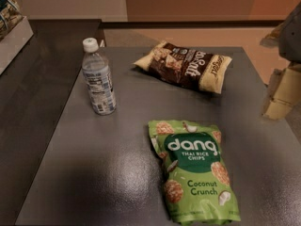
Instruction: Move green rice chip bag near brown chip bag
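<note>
Jaws of the gripper were open, though the gripper was cut off by the right border of the camera view and showed only as a cream-coloured block below a grey housing. It hung at the right edge of the dark grey table, touching neither bag. Nearest to it lay the brown chip bag, flat at the far side of the table, its cream-yellow end turned toward the gripper and its script lettering only partly legible. The green rice chip bag lay flat at the near side, label up, well apart from the brown chip bag, with bare tabletop between them; its lower seam reached almost to the bottom border of the view. A clear water bottle with a white cap stood upright at the left of the table, apart from both bags. At the upper left corner a pale box was cropped, its contents indistinct.
</note>
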Available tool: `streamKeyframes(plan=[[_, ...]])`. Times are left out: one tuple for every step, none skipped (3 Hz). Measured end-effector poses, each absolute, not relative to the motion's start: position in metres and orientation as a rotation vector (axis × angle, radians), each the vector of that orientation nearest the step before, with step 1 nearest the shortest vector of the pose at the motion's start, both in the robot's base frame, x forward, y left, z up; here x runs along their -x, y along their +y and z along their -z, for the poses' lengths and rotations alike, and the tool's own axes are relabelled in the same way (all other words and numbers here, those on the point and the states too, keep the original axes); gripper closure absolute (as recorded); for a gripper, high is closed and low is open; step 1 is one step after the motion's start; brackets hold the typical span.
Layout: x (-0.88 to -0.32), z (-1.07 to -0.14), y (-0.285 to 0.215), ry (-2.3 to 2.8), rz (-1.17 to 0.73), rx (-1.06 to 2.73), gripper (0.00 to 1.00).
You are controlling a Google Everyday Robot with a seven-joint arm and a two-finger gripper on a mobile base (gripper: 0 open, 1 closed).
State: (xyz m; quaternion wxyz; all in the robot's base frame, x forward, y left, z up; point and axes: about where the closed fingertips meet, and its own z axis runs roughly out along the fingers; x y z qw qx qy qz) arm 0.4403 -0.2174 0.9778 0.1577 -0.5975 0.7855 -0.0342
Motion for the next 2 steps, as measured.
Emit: streamKeyframes(plan=[[-0.43,-0.972,-0.218,2.295,0.038,1.691,0.0],[-0.413,-0.963,-0.214,2.347,-0.007,1.653,0.0]])
